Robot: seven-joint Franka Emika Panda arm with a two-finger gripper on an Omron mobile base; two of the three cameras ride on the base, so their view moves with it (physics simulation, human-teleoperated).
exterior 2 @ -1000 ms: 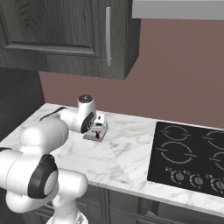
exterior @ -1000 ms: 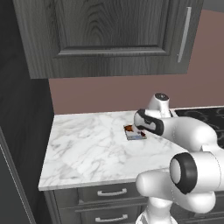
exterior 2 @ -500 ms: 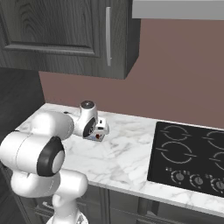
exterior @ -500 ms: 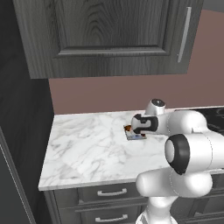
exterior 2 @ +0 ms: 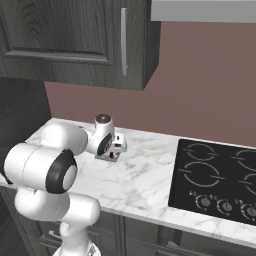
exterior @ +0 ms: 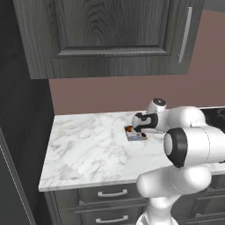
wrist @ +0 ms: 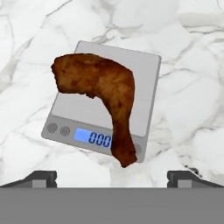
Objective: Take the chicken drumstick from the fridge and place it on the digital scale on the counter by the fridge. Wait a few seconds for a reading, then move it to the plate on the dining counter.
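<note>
**Drumstick on the scale, jaws spread above it**

White grey-veined marble makes up the bench [exterior: 88, 149], set under dark wood-grain cabinets [exterior: 110, 35] and against a dull rose wall, with a black cooktop [exterior 2: 215, 180] to the right. Near the far middle of the bench sits the digital scale [wrist: 144, 74], a flat grey slab with a lit blue display on its near strip. The chicken drumstick [wrist: 103, 94] lies across it, thick end toward the far left corner, thin bone end reaching over the display edge toward the hand.

It looks light and fairly stiff, with a browned skin that may be a little greasy; the thick meaty end seems the safer place to take hold, across its width, since the tapering bone end could slip out.

The gripper [wrist: 112, 179] hangs just above the scale with its jaws wide apart, holding nothing and touching nothing; the drumstick lies free between and beyond the fingertips [wrist: 41, 178].
</note>
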